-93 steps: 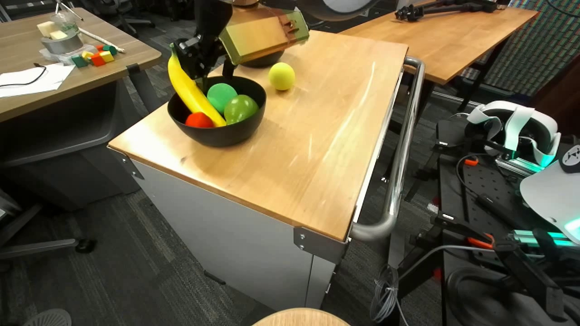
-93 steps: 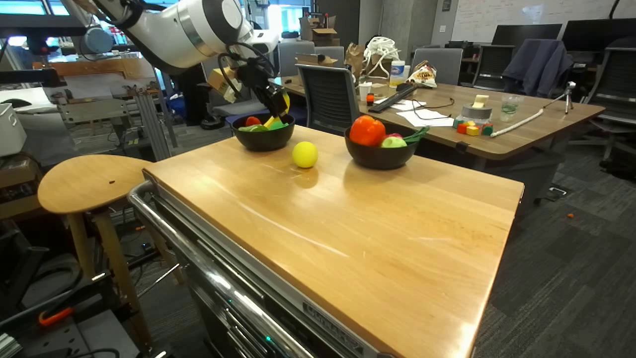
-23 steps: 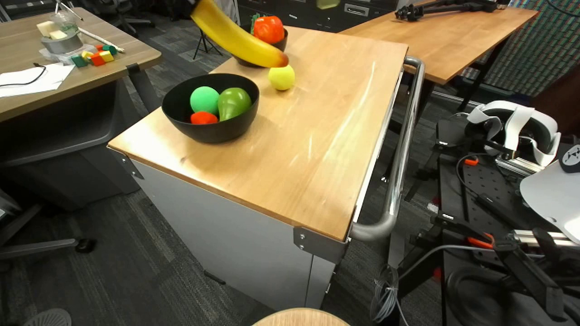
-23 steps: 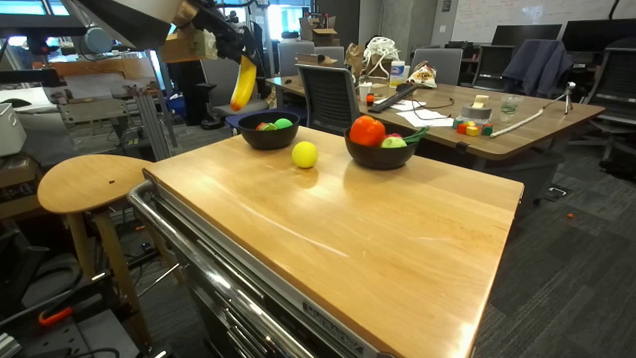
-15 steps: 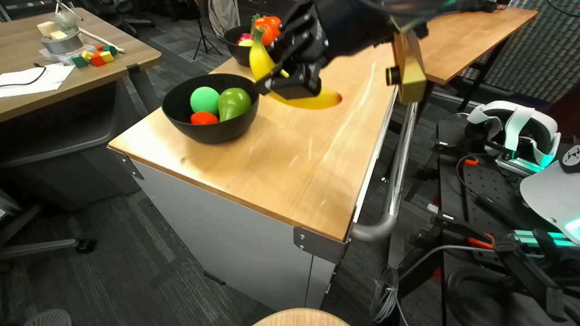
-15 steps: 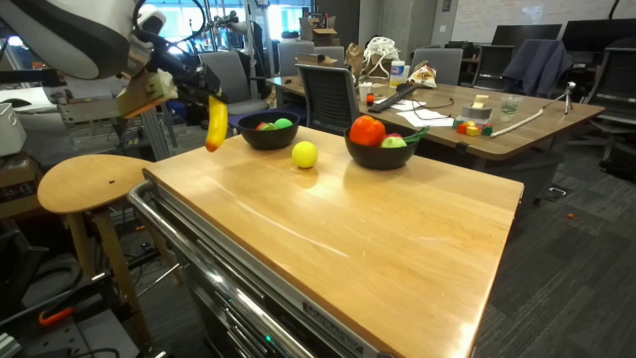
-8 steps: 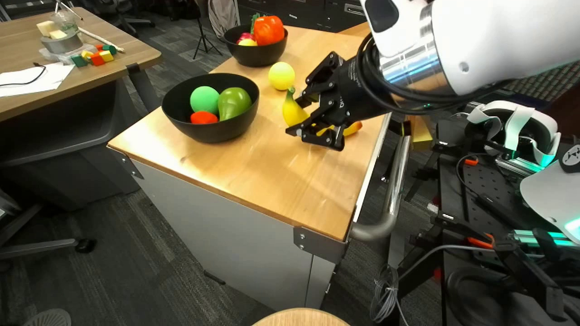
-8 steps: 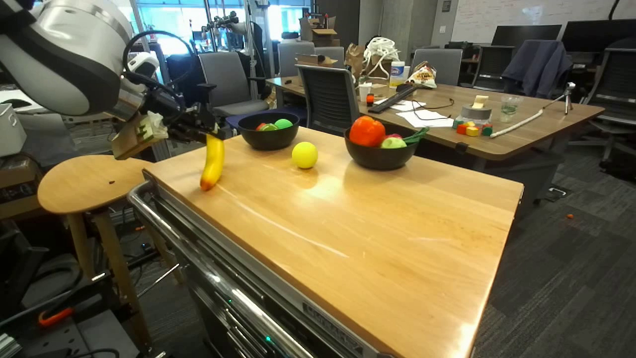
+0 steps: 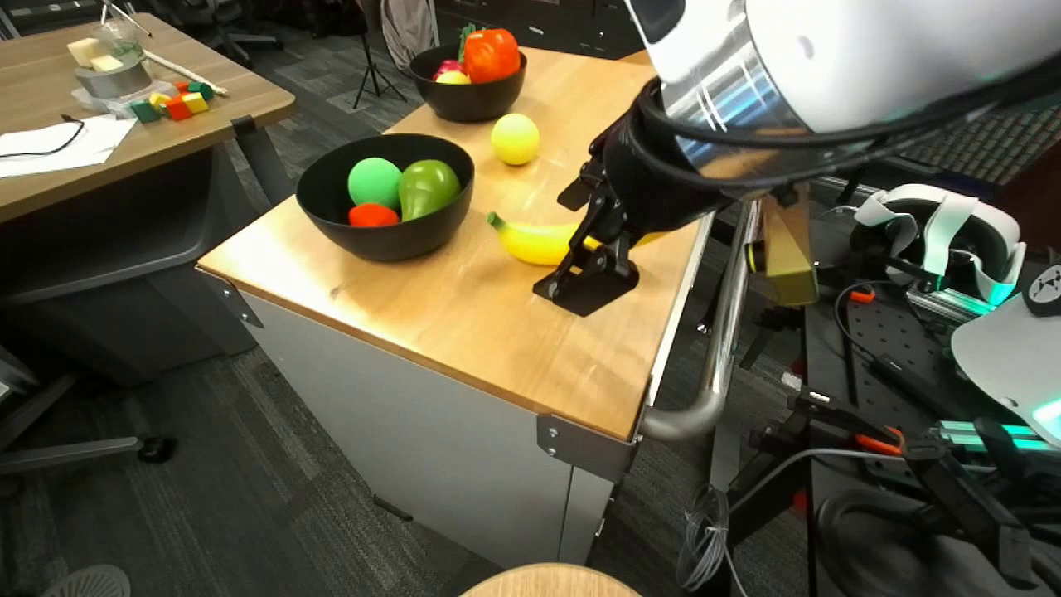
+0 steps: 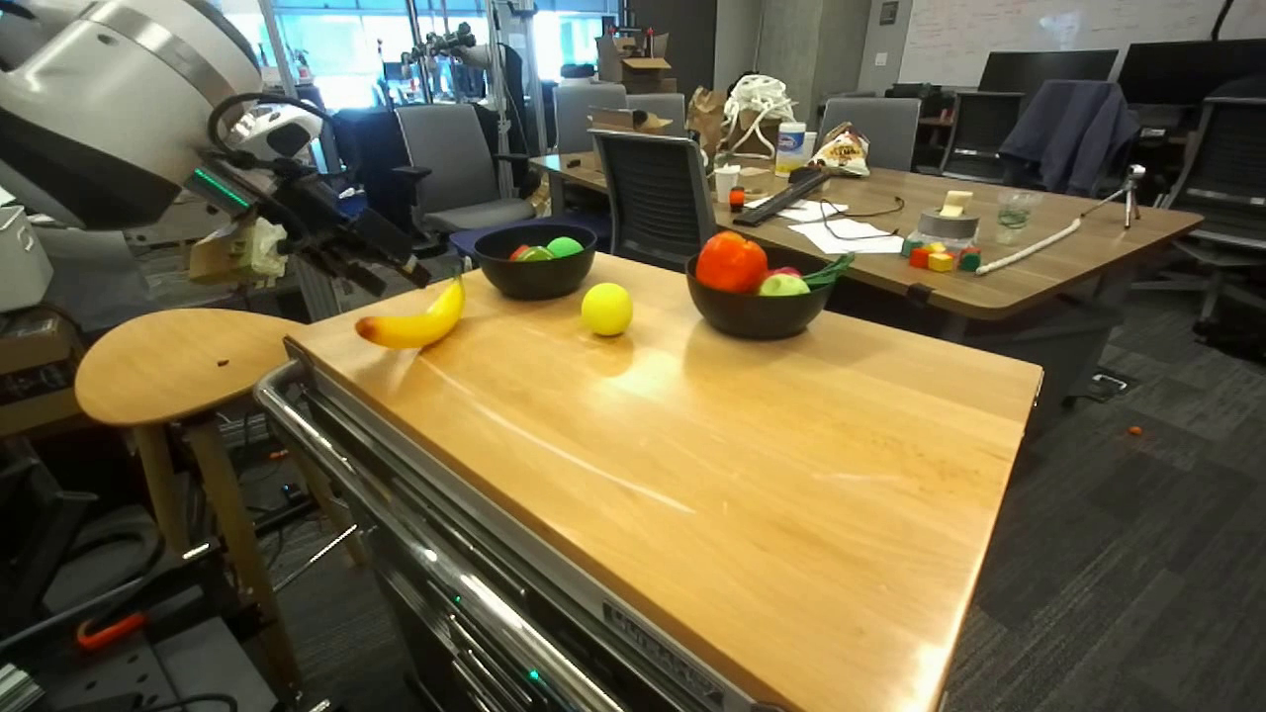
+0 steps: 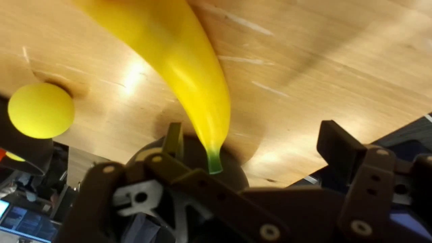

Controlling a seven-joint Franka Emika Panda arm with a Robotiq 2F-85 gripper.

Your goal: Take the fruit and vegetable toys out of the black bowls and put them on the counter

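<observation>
Jaws spread wide, the gripper [image 11: 255, 143] hangs over a toy banana [image 10: 420, 321] lying on the bench [image 9: 464, 323] near the edge with the metal rail [image 9: 688, 421]. Along the opposite edge, a black bowl [image 9: 402, 246] near a corner holds a green ball [image 9: 374, 181], a green pear [image 9: 428, 190] and a red toy [image 9: 373, 215]; a 2nd black bowl [image 9: 468, 104] carries an orange-red toy [image 9: 491, 56] among others. A yellow ball [image 9: 515, 139] rests near the 2 bowls.

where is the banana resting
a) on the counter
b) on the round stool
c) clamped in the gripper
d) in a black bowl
a, since in an exterior view the banana lies directly on the counter, and the wrist view shows the gripper open, not clamped on it.
</observation>
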